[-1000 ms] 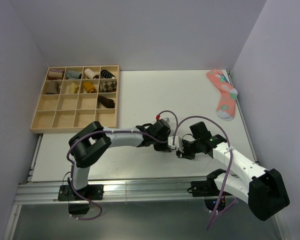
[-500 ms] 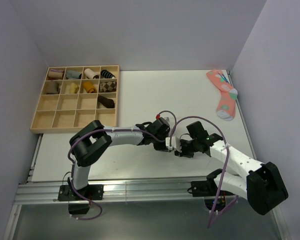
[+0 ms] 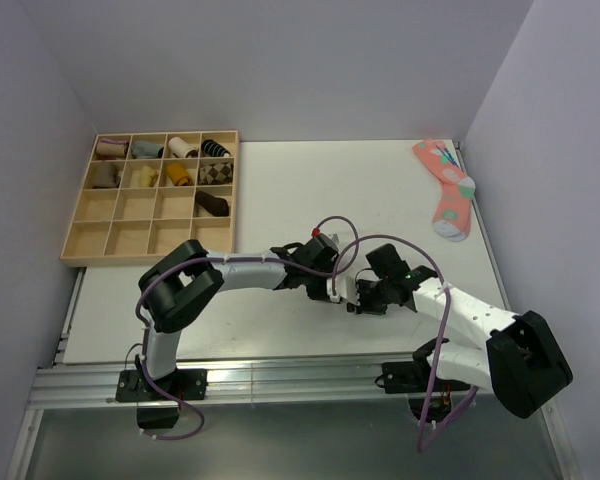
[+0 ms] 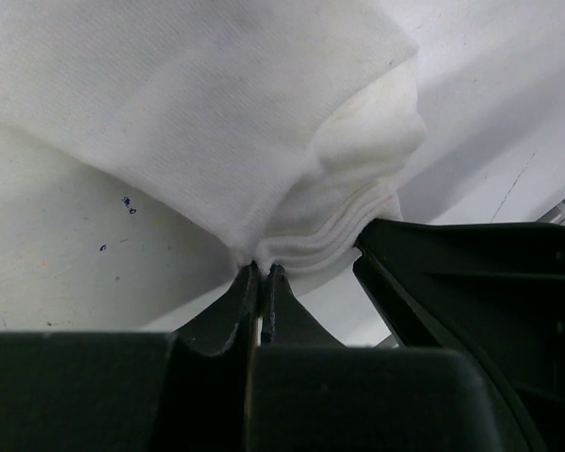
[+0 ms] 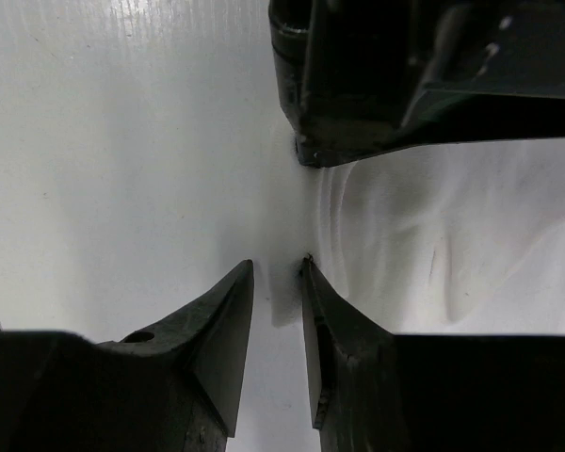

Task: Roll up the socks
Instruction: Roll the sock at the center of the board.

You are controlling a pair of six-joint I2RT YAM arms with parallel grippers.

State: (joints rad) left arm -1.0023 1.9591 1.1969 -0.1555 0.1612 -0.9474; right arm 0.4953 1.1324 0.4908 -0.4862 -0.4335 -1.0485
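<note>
A white sock [image 4: 217,113] lies bunched on the white table; it is hard to make out in the top view. My left gripper [image 4: 262,268] is shut on the sock's folded edge, its tips pinching the layered fabric. In the top view it [image 3: 340,290] sits near the table's front middle. My right gripper [image 5: 278,268] is open by a narrow gap with the sock's thin white edge between its tips. Its right fingertip [image 5: 313,282] touches the sock's edge [image 5: 433,226]. In the top view it [image 3: 365,300] is right against the left gripper.
A pink patterned sock [image 3: 445,185] lies flat at the table's far right corner. A wooden compartment tray [image 3: 80,225] at the far left holds several rolled socks in its upper cells. The table's front edge and metal rail run just below the grippers.
My right arm has drawn in to the left, closing on the left gripper. The left gripper has stayed in place with the sock still pinched.
</note>
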